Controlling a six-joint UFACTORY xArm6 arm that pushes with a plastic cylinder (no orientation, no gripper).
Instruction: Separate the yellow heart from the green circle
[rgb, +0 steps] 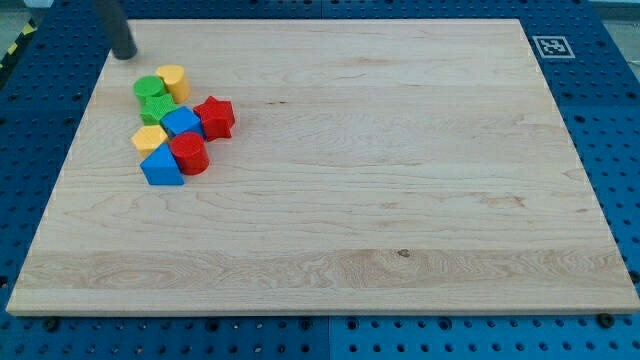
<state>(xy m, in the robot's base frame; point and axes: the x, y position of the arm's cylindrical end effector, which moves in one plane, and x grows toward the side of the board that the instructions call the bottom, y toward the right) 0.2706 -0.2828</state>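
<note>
Camera view: one wooden board (400, 180) on a blue pegboard (40, 340); all blocks sit clustered near the board's upper left.
Tip: my tip (124, 56) rests on the board, at the view's upper left of the cluster, apart from every block; it is a bare rod, so it grasps nothing and has nothing to open or close.
Yellow heart: the yellow heart (173, 81) is the topmost block, touching the green circle (149, 89) on its left side.
Reason for tip position: judged as a staging point above the pair, from which a push between or against the heart could part them.
Other blocks: green star (156, 108), blue block (181, 123), red star (215, 117), yellow block (150, 137), red cylinder (188, 153), blue triangle (162, 167).
Packing: neighbours touch or nearly touch, so a push may shift several together.
Count: yellow 2, green 2, blue 2, red 2; total 8.
Task state: not yet separated.
</note>
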